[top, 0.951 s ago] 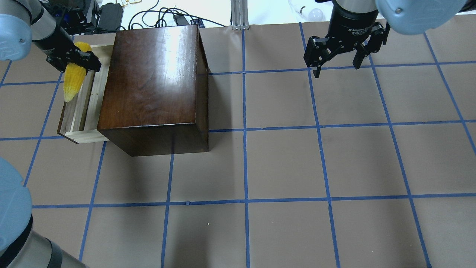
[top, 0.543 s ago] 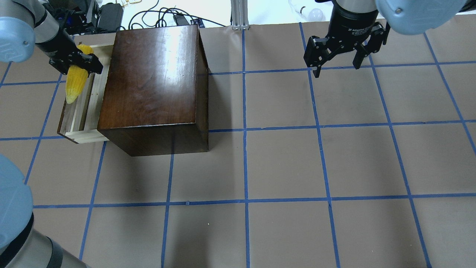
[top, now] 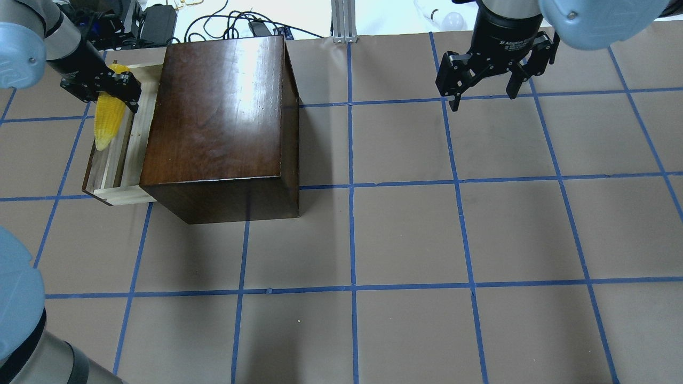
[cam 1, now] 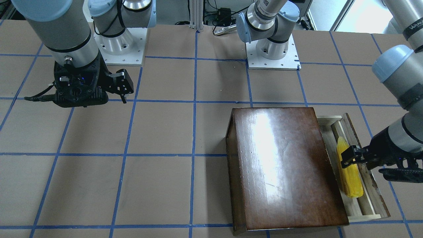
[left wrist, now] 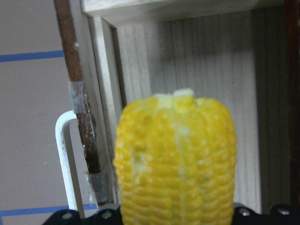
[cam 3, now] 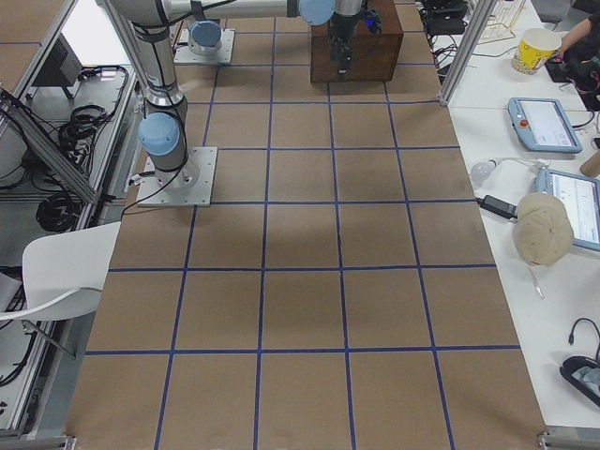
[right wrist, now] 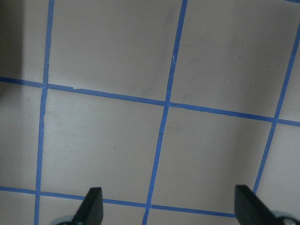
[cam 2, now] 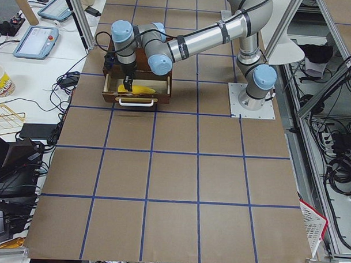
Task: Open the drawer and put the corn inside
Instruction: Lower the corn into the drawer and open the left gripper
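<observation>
The dark-brown cabinet point(top: 219, 117) stands at the far left of the table. Its drawer point(top: 118, 184) is pulled out, showing pale wood point(left wrist: 187, 61) and a white handle point(left wrist: 63, 159). My left gripper point(top: 109, 90) is letting go of the thick end of the yellow corn point(top: 106, 120). The corn point(cam 1: 348, 175) is lengthwise in the open drawer point(cam 1: 363, 218), tapered tip down near its floor. The corn also fills the left wrist view point(left wrist: 176, 159). My right gripper point(top: 484, 98) is open and empty, high over the far right of the table, with only bare table below its fingers point(right wrist: 91, 206).
The table is brown paper with a blue tape grid point(top: 352, 186). Cables and power bricks point(top: 155, 21) lie beyond the far edge behind the cabinet. An aluminium post point(top: 344, 21) stands at the back middle. The robot bases point(cam 1: 272, 49) are bolted on the near side.
My left gripper has begun to let go of the corn in the open drawer. The right arm has not moved.
</observation>
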You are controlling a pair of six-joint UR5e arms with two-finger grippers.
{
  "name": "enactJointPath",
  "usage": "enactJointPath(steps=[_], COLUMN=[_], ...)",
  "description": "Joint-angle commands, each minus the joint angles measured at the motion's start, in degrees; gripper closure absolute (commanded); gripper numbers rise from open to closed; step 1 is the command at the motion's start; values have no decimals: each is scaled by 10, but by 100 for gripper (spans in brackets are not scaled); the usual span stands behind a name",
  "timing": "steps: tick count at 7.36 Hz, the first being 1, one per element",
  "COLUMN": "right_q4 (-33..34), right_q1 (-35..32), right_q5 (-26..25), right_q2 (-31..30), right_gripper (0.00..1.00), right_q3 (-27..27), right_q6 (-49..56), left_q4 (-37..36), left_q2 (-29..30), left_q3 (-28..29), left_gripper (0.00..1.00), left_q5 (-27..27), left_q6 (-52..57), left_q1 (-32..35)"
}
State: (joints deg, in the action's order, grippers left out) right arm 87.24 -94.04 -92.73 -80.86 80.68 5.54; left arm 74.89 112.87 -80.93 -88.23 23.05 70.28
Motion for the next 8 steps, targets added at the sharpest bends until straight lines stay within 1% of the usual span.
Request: enactJointPath(steps=[1, 3, 6, 7, 8], right_q4=[-1, -1, 0, 0, -1], right_q1=[0, 0, 0, 0, 0], right_q5=[0, 0, 0, 0, 0], right_q2=[0, 0, 0, 0, 0], right_gripper=[0, 0, 0, 0, 0], right_q3=[0, 0, 0, 0, 0], right_q6=[0, -1, 0, 0, 0], left_q4=[5, 16, 89, 109, 118], left_q2=[-5, -19, -80, -104, -123], left_q3=[4, 6, 9, 9, 3], left_gripper=[19, 19, 17, 16, 14], left_q5=[0, 0, 3, -3, -3], left_q6=[1, 0, -8, -18, -62], left_q1=[-1, 0, 19, 52, 91])
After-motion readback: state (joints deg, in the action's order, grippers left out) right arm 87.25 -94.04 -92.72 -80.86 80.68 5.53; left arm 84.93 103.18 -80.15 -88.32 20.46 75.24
